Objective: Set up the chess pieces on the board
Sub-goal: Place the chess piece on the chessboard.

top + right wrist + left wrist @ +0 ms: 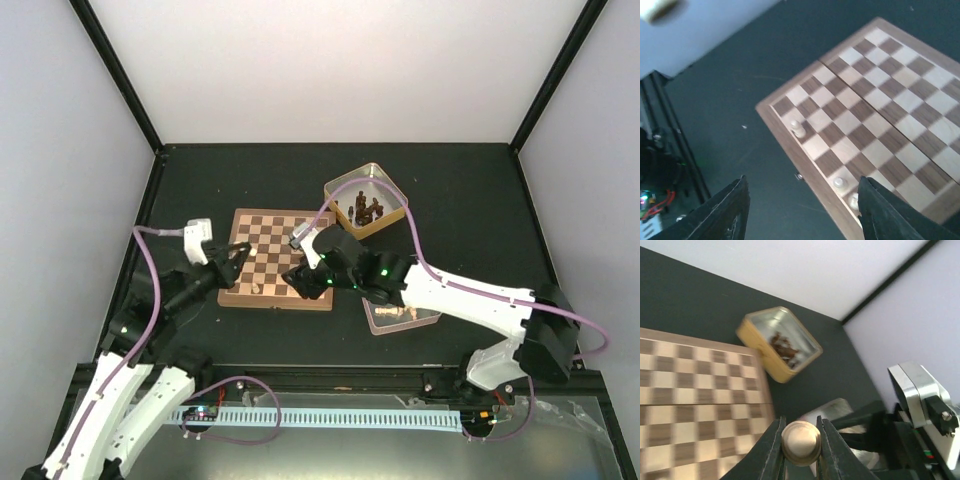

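three pale walls (330,60) surround black tabletop (470,200) bearing the board (270,240).

One board (265,240), left of middle. Two metal tins: one gold tin (398,197) at the far right, one flatter tin (405,320) at the near right, partly under an arm. Four pale chess pieces can be counted outside the tins. Three stand along the board's near edge: first piece (798,129), second piece (839,182), third piece (854,200). One pale piece (801,441) sits between the fingers of the left gripper (799,422). Dark pieces (367,210): one heap in the gold tin, too bunched to count. Two arms: left arm (190,285), right arm (470,295). Two grippers, the right gripper (802,200) being the second. Two purple cables: left cable (150,270), right cable (420,255)
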